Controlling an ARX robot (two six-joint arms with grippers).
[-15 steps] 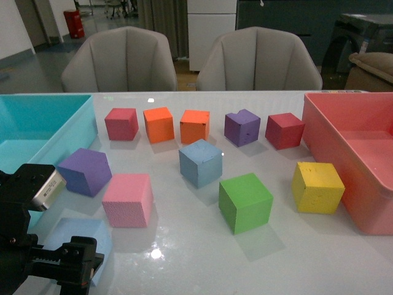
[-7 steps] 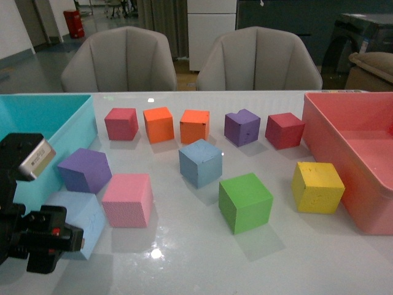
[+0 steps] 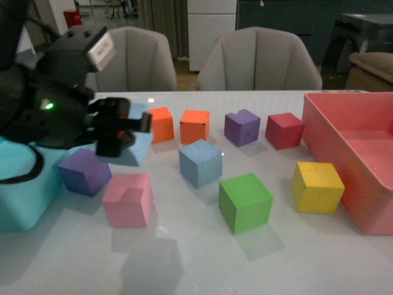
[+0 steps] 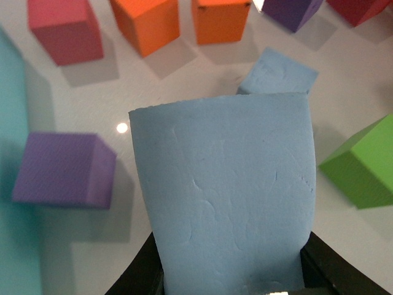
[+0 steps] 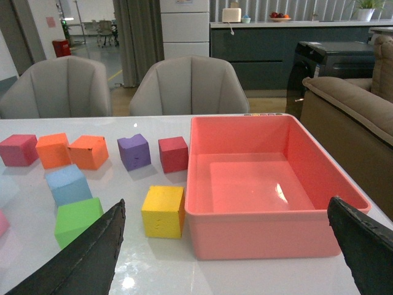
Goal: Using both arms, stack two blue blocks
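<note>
Holding one pale dusty-blue foam cube (image 4: 224,196) in black left tool (image 3: 120,132), pinching it by two opposite sides, well clear above white tabletop (image 3: 295,258), beside teal plastic bin (image 3: 24,196). Noting second pale dusty-blue foam cube (image 3: 200,162) sitting mid-tabletop, apart from the held one, near green foam cube (image 3: 245,201). Showing black right tool (image 5: 226,246) spread wide, gripping nothing, facing pink plastic bin (image 5: 245,120).

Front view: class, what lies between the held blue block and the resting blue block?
An orange block and bare table separate the held blue block, clamped in the left gripper, from the resting blue block; the front view shows this.
</note>
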